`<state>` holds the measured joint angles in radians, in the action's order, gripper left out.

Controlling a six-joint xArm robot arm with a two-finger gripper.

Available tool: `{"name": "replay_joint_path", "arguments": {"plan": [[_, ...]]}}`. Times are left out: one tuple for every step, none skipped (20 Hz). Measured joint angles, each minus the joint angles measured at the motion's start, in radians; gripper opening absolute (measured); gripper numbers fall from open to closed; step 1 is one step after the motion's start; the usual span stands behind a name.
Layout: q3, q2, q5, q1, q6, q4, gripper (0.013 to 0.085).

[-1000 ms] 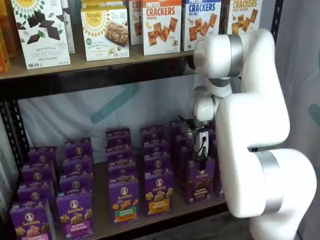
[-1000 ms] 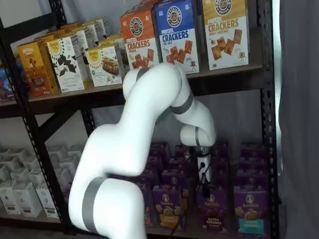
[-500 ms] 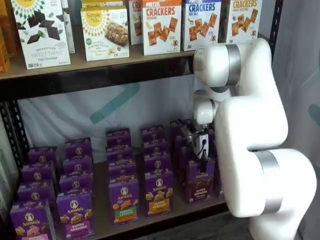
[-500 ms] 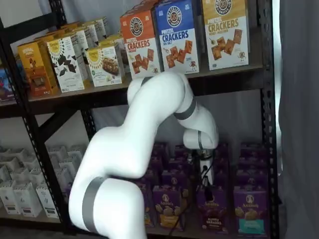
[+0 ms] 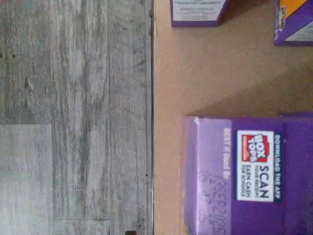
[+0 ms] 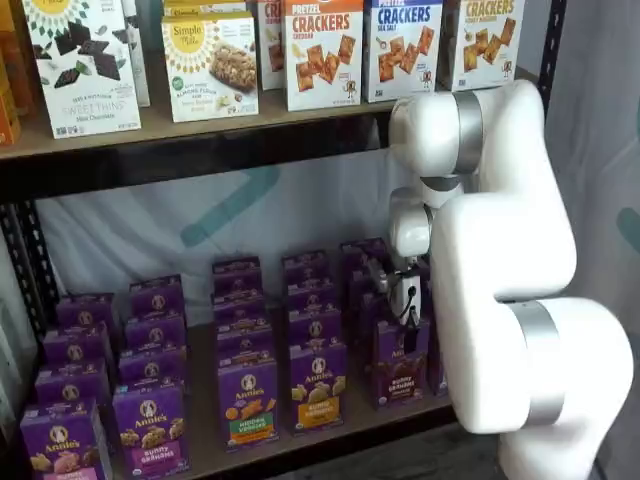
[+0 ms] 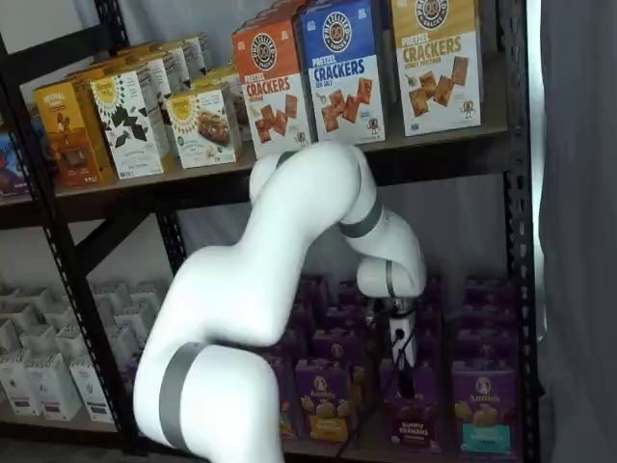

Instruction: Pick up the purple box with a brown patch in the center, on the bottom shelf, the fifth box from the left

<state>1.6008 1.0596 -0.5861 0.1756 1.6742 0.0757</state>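
The purple box (image 6: 402,368) with the brown cookie picture stands upright in the front row of the bottom shelf (image 6: 204,438); it also shows as the purple box (image 7: 413,421). My gripper (image 6: 409,336) hangs straight down over its top edge, fingers side-on, as does the gripper (image 7: 405,372). The jaws stand wide open and hold nothing; the box rests on the board. The wrist view looks down on a purple box top (image 5: 244,174) with a Box Tops label, at the front edge of the tan shelf board (image 5: 195,73).
Rows of Annie's boxes flank the target: an orange-band box (image 6: 318,395), a green-band box (image 6: 247,402), a teal-band box (image 7: 484,420). Cracker boxes (image 6: 323,50) line the shelf above, over my elbow. Grey wood floor (image 5: 73,117) lies beyond the shelf edge.
The arm has sunk a little, bringing the gripper down closer onto the top of the purple box. No box has moved.
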Motion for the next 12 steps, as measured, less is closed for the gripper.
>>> {"name": "replay_joint_path", "arguments": {"plan": [[0.001, 0.002, 0.000, 0.000, -0.001, 0.001, 0.0850], [0.002, 0.004, -0.002, -0.001, -0.002, 0.001, 0.0850], [0.007, 0.007, -0.009, -0.002, -0.004, 0.002, 0.0810], [0.010, 0.008, -0.015, -0.002, -0.003, 0.002, 0.0770], [0.013, 0.010, -0.019, -0.002, -0.001, -0.002, 0.0770], [0.014, 0.010, -0.019, -0.003, 0.002, -0.006, 0.0730], [0.014, 0.011, -0.016, -0.003, 0.006, -0.010, 0.0730], [0.015, 0.011, -0.013, -0.003, 0.008, -0.013, 0.0690], [0.015, 0.011, -0.011, -0.003, 0.011, -0.016, 0.0690], [0.016, 0.011, -0.009, -0.004, 0.012, -0.018, 0.0650], [0.017, 0.010, -0.009, -0.004, 0.013, -0.019, 0.0650], [0.018, 0.010, -0.009, -0.004, 0.012, -0.019, 0.0610]]}}
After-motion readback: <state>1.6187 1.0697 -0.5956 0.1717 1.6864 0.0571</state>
